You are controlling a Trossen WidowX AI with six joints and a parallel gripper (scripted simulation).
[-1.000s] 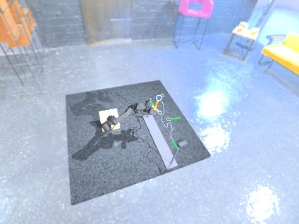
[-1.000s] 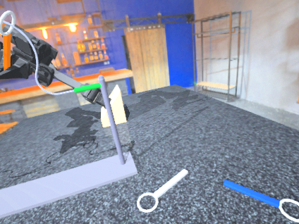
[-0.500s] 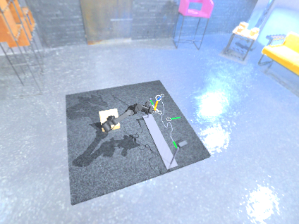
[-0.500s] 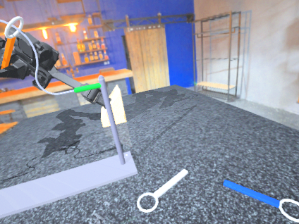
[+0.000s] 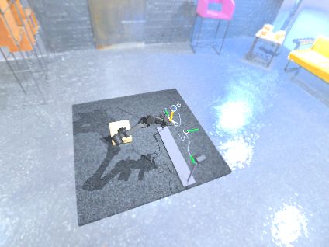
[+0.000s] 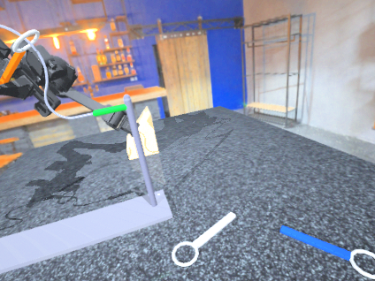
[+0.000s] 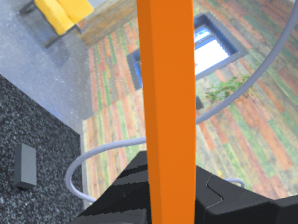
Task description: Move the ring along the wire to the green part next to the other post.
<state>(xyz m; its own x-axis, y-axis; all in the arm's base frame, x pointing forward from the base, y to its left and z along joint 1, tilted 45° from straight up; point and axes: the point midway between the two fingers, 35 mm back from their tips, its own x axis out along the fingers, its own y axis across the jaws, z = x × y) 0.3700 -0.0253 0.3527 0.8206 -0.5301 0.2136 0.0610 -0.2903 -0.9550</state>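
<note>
My gripper [image 5: 170, 120] [image 6: 5, 79] [image 7: 153, 160] is shut on the orange handle [image 5: 171, 115] [image 6: 12, 65] [image 7: 170, 100]. Its white ring [image 5: 173, 108] [image 6: 26, 41] is at the handle's upper end, outside the wrist view. In the exterior view the thin grey wire [image 6: 46, 84] [image 7: 250, 82] appears to pass through the ring; whether they touch, I cannot tell. One green part [image 5: 167, 113] [image 6: 110, 110] joins a grey post [image 6: 141, 155] and lies away from the ring. The other green part [image 5: 192, 159] is by the opposite post [image 5: 192, 172].
The posts stand on a long pale base [image 5: 176, 155] [image 6: 88, 227]. On the mat lie a white-handled ring [image 6: 212, 231], a blue-handled ring [image 6: 316, 243] and a green-handled ring [image 5: 192, 130]. A grey block [image 5: 200, 158] [image 7: 26, 165] sits near the opposite post.
</note>
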